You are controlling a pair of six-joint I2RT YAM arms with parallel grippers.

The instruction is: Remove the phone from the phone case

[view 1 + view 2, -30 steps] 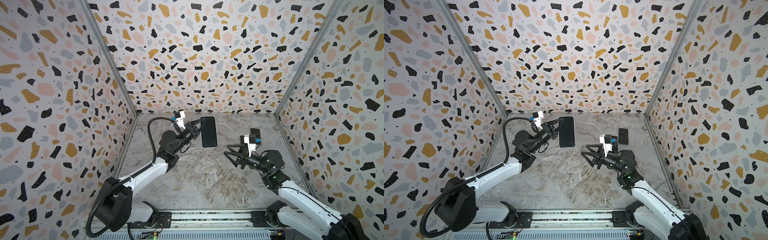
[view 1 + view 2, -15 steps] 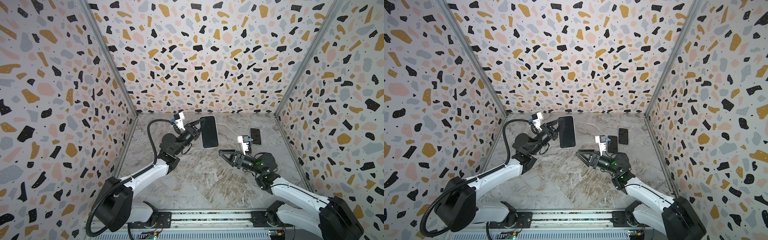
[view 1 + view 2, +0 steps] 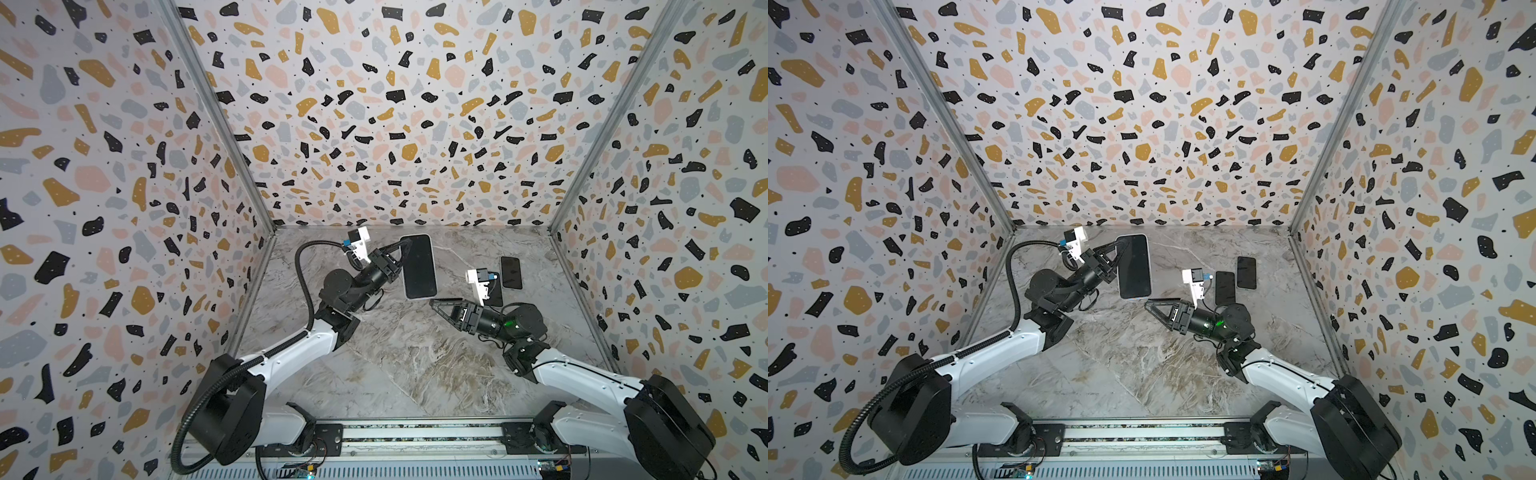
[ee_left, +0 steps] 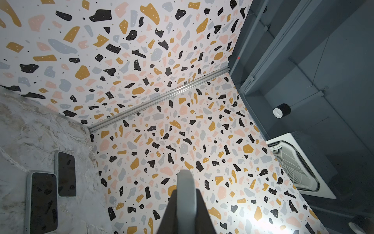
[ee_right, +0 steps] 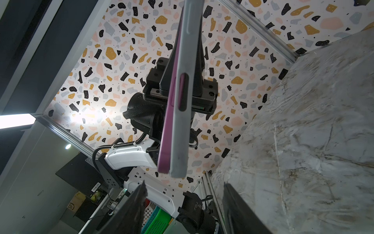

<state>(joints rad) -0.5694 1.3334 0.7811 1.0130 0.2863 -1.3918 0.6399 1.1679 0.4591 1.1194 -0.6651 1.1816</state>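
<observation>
Nearest you, the right gripper (image 3: 433, 302) sits well above the marbled table (image 3: 395, 353) and points toward the left arm. Its jaws are parted and hold nothing. In its wrist view the two dark fingers (image 5: 131, 206) stand well apart. The lower end of the cased phone hangs just ahead of the gap and touches neither finger.

Just beyond that, you'll find the phone (image 3: 419, 266) raised clear of the table, mid-scene and a little left of centre. In both top views its black screen faces up at the camera, with the pale rim of the phone case (image 5: 182, 131) around it. Edge-on, the case is a pale grey with some scuffing. A magenta band runs along one side of it, and a dark magenta side button shows through a slot in the grey. You cannot tell from these views whether that band is the phone's body lifting out of the case.

The left gripper (image 3: 402, 252) holds the case by its long left edge, jaws closed narrow on it. Its wrist view shows the grey edge pinched between the fingers (image 4: 170, 212).

Farther back on the right, two spare phones (image 3: 1225, 288) (image 3: 1246, 272) lie flat, side by side, near the terrazzo wall (image 3: 395, 124).
</observation>
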